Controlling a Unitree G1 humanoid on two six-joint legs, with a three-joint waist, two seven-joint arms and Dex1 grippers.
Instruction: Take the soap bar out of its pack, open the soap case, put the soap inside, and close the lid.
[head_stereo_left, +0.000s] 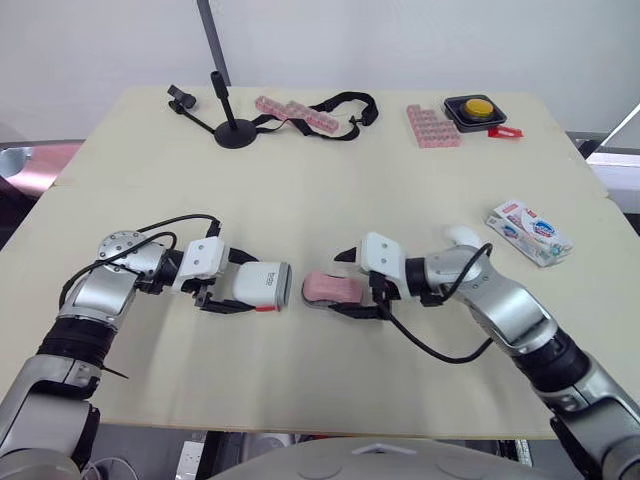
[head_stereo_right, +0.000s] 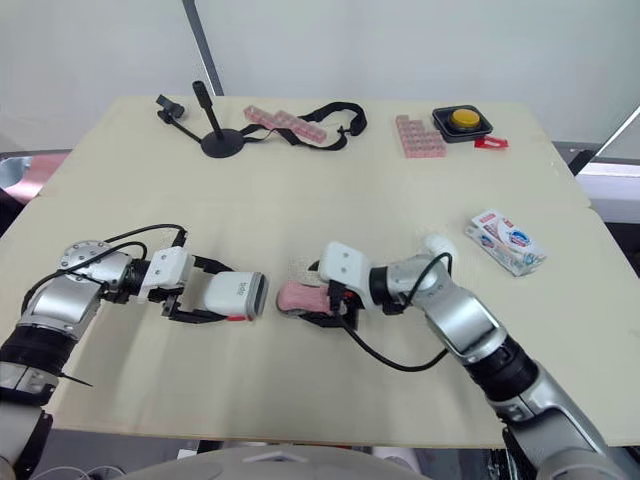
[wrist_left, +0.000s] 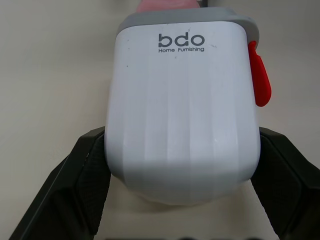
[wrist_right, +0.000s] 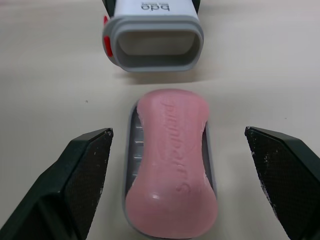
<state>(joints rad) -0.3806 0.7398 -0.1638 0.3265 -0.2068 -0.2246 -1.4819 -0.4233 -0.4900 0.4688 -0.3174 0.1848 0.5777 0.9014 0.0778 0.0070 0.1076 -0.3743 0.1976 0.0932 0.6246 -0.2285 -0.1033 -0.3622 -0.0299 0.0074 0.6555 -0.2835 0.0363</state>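
White plastic soap-case shell (head_stereo_left: 262, 285), grey-rimmed: pinched by fingers of left gripper (head_stereo_left: 238, 286). Pink oval soap bar (wrist_right: 172, 160) on grey tray (wrist_right: 131, 142): between spread fingers of right gripper (head_stereo_left: 346, 285).

The middle of the table (head_stereo_left: 330, 190) lies bare, a broad open stretch between the near work and the far edge. In front, only a narrow gap separates the open mouth of the soap case (head_stereo_left: 262, 285), clamped by the left gripper (wrist_left: 182, 150), from the pink soap (wrist_right: 172, 165) on its tray (wrist_right: 131, 145). The right gripper (wrist_right: 177, 136) straddles that soap with spare room on both sides. The soap pack (head_stereo_left: 529, 232) lies well apart to the right. Along the far edge stand a black stand (head_stereo_left: 232, 125), a strap (head_stereo_left: 340, 105), pink trays (head_stereo_left: 433, 126) and a yellow button box (head_stereo_left: 476, 109).
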